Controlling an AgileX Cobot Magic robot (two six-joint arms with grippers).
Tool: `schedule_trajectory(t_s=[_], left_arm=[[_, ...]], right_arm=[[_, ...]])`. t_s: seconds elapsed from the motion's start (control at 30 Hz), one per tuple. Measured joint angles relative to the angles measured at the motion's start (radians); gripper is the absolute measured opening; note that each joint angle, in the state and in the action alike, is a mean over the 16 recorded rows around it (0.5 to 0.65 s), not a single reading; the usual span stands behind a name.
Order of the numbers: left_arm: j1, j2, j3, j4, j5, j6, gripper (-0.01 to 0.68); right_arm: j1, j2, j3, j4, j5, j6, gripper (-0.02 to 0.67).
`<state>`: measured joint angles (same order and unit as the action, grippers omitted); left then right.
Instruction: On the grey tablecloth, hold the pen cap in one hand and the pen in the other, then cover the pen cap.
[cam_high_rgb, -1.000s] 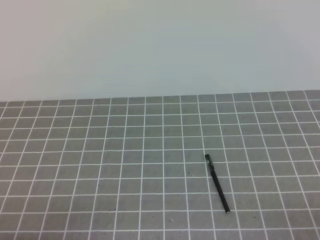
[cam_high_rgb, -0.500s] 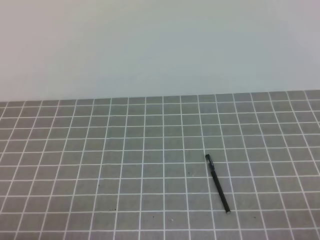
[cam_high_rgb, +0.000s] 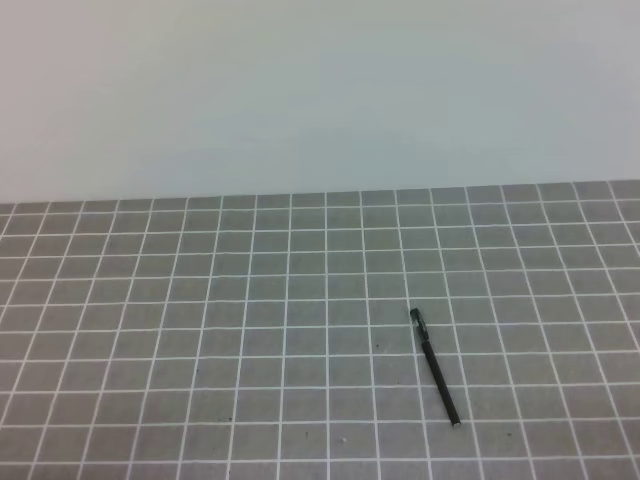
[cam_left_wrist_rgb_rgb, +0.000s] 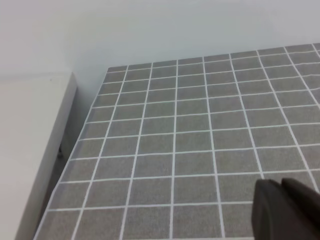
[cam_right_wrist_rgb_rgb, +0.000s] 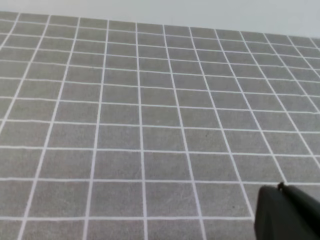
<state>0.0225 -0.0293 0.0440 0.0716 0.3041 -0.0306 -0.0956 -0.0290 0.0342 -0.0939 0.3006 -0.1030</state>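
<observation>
I find nothing changed between the earlier views and this one. The pen (cam_high_rgb: 436, 368) shows no shift on the grey tablecloth (cam_high_rgb: 200, 300), well apart from both my grippers, and neither my arms nor my grippers enter the high view.

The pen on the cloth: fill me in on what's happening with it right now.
Nothing is handling it. The pen lies alone on the grey tablecloth, right of centre in the high view, slanting from its far upper end down to the near right. It looks like one piece; I cannot tell if the pen cap is on it, and no separate cap shows. Neither arm appears in the high view. The left gripper and right gripper show only in their wrist views, fingers shut and holding nothing.
</observation>
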Motion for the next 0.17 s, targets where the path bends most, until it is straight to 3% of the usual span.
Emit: schedule_trajectory(t_s=[0.17], left_arm=[[0.000, 0.000, 0.000, 0.000, 0.000, 0.000, 0.001]], right_arm=[[0.000, 0.000, 0.000, 0.000, 0.001, 0.000, -0.003]])
